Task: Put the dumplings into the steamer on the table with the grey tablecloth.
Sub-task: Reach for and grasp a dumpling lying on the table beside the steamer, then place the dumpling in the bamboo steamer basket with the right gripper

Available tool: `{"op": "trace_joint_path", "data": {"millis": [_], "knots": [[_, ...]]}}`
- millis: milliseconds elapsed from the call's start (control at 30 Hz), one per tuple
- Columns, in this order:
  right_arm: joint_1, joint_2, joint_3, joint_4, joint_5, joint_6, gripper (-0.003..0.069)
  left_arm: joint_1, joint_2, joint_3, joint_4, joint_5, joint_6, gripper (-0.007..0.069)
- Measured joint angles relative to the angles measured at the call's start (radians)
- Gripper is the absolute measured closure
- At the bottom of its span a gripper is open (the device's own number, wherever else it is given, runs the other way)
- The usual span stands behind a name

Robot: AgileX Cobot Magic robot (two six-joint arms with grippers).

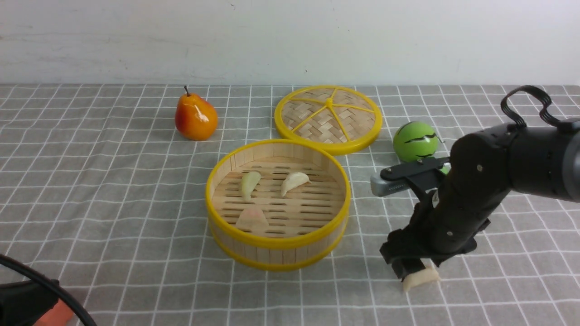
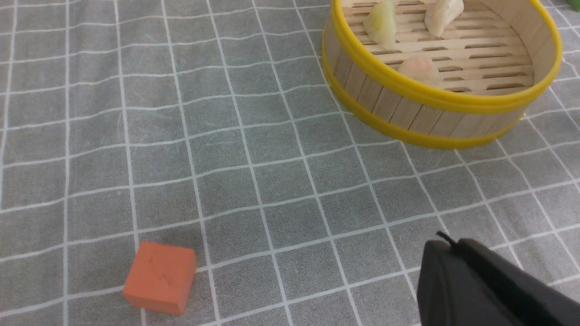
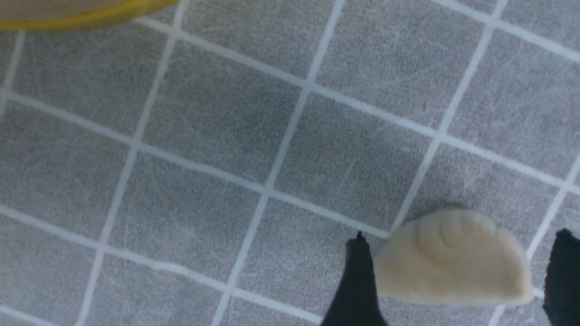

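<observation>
The steamer (image 1: 277, 242) stands mid-table on the grey tablecloth (image 1: 113, 203). On its slatted floor lie three dumplings: a greenish one (image 1: 249, 183), a cream one (image 1: 293, 182) and a pinkish one (image 1: 252, 220). Another cream dumpling (image 1: 421, 277) rests on the cloth to the steamer's right. My right gripper (image 1: 414, 271) is down over that dumpling (image 3: 453, 258), open, a finger on each side: one touches it, the other stands a little off. My left gripper (image 2: 446, 242) is shut and empty, held up at the near left, well short of the steamer (image 2: 435, 99).
A woven lid (image 1: 328, 118) lies flat behind the steamer. An orange pear (image 1: 195, 117) stands at the back left, and a green ball (image 1: 416, 141) sits behind my right arm. An orange cube (image 2: 161, 283) lies near my left gripper.
</observation>
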Motion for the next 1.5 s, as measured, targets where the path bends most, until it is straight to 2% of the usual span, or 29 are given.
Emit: {"op": "trace_joint_path", "data": {"millis": [233, 400, 667, 900, 967, 1133, 1233, 1400, 1500], "knots": [[0.000, 0.069, -0.001, -0.017, 0.023, 0.026, 0.0127, 0.000, 0.000, 0.003, 0.000, -0.001, 0.000, 0.0621], [0.000, 0.068, -0.006, -0.020, 0.035, 0.008, 0.0200, 0.000, 0.000, 0.003, 0.000, -0.001, 0.000, 0.0620], [0.000, 0.017, -0.006, -0.020, 0.083, -0.061, 0.0200, 0.000, 0.000, 0.003, 0.000, -0.001, 0.000, 0.0613], [0.010, -0.045, -0.153, 0.025, 0.107, -0.096, 0.0200, 0.000, 0.000, 0.003, 0.000, -0.017, 0.000, 0.0608], [0.045, -0.038, -0.245, 0.077, 0.076, -0.154, 0.0200, 0.000, 0.000, 0.005, 0.000, -0.030, 0.000, 0.0607], [0.125, 0.049, -0.363, 0.132, -0.037, -0.213, 0.0200, 0.000, 0.000, 0.006, 0.000, -0.031, 0.000, 0.0603], [0.154, 0.158, -0.409, 0.137, -0.113, -0.217, 0.0203, 0.000, 0.000, 0.006, 0.000, -0.031, 0.000, 0.0599], [0.156, 0.282, -0.418, 0.136, -0.139, -0.204, 0.0203, 0.000, 0.000, 0.006, 0.000, -0.030, 0.000, 0.0596], [0.156, 0.286, -0.436, 0.140, -0.130, -0.137, 0.0137, 0.000, 0.000, 0.006, 0.001, -0.030, 0.000, 0.0596]]}}
